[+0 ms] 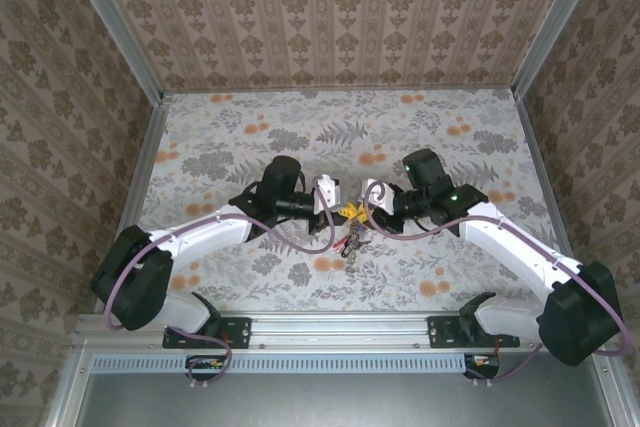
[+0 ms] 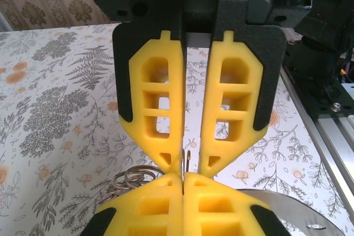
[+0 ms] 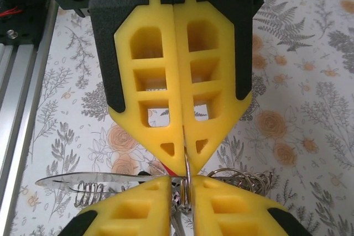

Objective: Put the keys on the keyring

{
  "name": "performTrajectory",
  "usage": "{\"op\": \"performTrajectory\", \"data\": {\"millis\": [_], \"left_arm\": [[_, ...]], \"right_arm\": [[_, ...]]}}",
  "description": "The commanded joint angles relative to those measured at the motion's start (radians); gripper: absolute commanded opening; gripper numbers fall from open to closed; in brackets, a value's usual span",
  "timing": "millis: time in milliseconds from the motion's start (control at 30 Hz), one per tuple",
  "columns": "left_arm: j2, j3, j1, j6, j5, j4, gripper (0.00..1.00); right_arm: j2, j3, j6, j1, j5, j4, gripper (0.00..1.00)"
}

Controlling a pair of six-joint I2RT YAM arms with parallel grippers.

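Two grippers meet tip to tip over the middle of the bench (image 1: 250, 127), which is covered in a print of grey ferns and orange flowers. My left gripper (image 2: 182, 182) is pressed together. Its yellow fingers, moulded with hollow cells, pinch the thin metal keyring (image 3: 188, 171), which I see edge-on as a bright sliver. My right gripper (image 3: 185, 192) stands slightly spread, with the ring running down through the narrow gap; I cannot tell whether its pads touch it. The keys (image 1: 352, 243) bunch just beneath the fingertips in a dark tangle with a fleck of red, and they hang above the print. From the right wrist I see a flat silvery blade (image 3: 83, 179) lying sideways at left, a small wire coil (image 3: 88, 196) beside it, and several looped steel rings (image 3: 243, 181) at right.
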Motion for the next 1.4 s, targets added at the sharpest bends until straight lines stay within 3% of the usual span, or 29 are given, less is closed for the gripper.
{"op": "performTrajectory", "data": {"millis": [0, 233, 400, 567, 733, 967, 1033, 1167, 1367], "left_arm": [[-0.002, -0.042, 0.005, -0.082, 0.027, 0.172, 0.00], [0.020, -0.111, 0.008, -0.224, 0.047, 0.424, 0.00], [0.037, -0.145, 0.014, -0.308, 0.045, 0.558, 0.00], [0.036, -0.170, 0.021, -0.343, 0.031, 0.613, 0.00], [0.033, -0.184, 0.028, -0.372, 0.025, 0.650, 0.00], [0.036, -0.187, 0.028, -0.391, 0.021, 0.672, 0.00], [0.033, -0.185, 0.028, -0.382, 0.019, 0.650, 0.00], [0.004, -0.152, 0.020, -0.296, 0.012, 0.496, 0.11], [-0.026, -0.019, -0.012, -0.039, -0.002, 0.064, 0.18]], "right_arm": [[-0.050, -0.051, 0.024, 0.004, 0.018, 0.087, 0.19], [-0.096, -0.138, 0.114, 0.002, -0.003, 0.261, 0.20], [-0.103, -0.160, 0.142, -0.005, -0.006, 0.302, 0.14], [-0.123, -0.183, 0.159, -0.014, -0.006, 0.338, 0.10], [-0.132, -0.186, 0.155, -0.021, 0.000, 0.339, 0.12], [-0.127, -0.173, 0.161, -0.022, -0.002, 0.337, 0.00], [-0.127, -0.160, 0.153, -0.022, 0.003, 0.315, 0.00], [-0.113, -0.094, 0.112, -0.021, 0.000, 0.190, 0.00], [-0.088, -0.022, 0.068, -0.021, -0.013, 0.069, 0.00]]}}
